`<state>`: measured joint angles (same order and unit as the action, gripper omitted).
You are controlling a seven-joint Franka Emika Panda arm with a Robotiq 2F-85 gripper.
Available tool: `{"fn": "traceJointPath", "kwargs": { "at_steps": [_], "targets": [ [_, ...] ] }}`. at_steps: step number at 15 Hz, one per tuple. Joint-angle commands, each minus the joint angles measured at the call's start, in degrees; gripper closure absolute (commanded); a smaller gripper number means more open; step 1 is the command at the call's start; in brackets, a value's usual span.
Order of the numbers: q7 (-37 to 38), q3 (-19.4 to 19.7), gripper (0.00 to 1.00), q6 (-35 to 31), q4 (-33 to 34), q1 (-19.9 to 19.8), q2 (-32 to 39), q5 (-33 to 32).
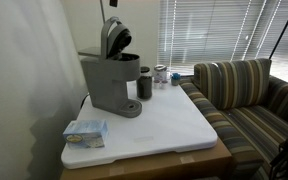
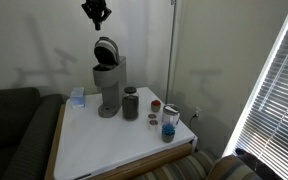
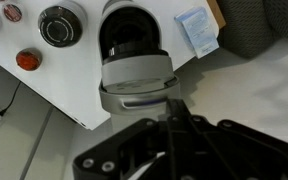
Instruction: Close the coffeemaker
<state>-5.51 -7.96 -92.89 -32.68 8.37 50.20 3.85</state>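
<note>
1. The striped sofa (image 1: 246,95) is filling the space just beside the desk.
2. The white desk (image 1: 169,130) is carrying every other item shown.
3. The coffeemaker (image 1: 111,80) is standing upright toward the desk's back corner, near the wall, with its long axis running vertically.
4. Its lid (image 2: 106,50) is standing raised on its hinge with the dark inside showing, so the closing is not yet done.
5. The tool (image 2: 97,21) is hanging in the air almost straight above the lid and well apart from it, its fingers pressed together and holding nothing. In the wrist view the coffeemaker (image 3: 136,75) is lying directly beneath the closed tips (image 3: 170,120). The coming move probably calls for a straight descent onto the lid's upper edge, then a push down about the hinge.
6. A dark lidded jar (image 2: 131,103) is sitting just beside the machine's base, a blue box (image 1: 85,131) is lying near the desk's edge, and small jars (image 2: 162,113) are standing well apart.
</note>
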Motion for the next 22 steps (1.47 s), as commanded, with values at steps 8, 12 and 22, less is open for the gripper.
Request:
{"fn": "traceJointPath", "kwargs": {
  "at_steps": [8, 12, 22],
  "targets": [
    [7.01, -0.95, 1.00, 7.26, 1.99, -0.50, 1.09, 1.42],
    [4.04, -1.05, 0.99, 6.11, 0.06, -0.03, 0.02, 0.74],
    [6.50, -1.59, 1.00, -1.54, 1.49, -1.59, 2.53, 2.05]
  ]
}}
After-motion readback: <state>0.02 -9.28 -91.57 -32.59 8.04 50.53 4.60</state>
